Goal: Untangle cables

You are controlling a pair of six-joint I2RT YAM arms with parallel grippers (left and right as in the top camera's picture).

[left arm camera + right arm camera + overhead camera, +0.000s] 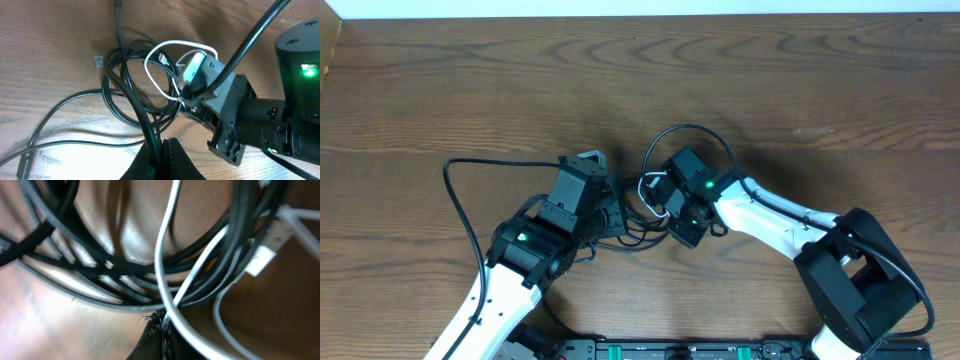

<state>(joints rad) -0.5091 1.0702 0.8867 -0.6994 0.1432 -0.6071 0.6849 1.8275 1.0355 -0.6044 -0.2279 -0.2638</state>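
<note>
Quick look at our setup: the cables sit in a loose tangle mid-worktop, with a white strand looped through the black ones. The left end effector is at the tangle's 8 o'clock, fingers pinched onto one black cord. The right end effector is at 3 o'clock, fingers together right against the bundle, but we can't tell if anything's caught. One black cord trails off toward 9 o'clock.
</note>
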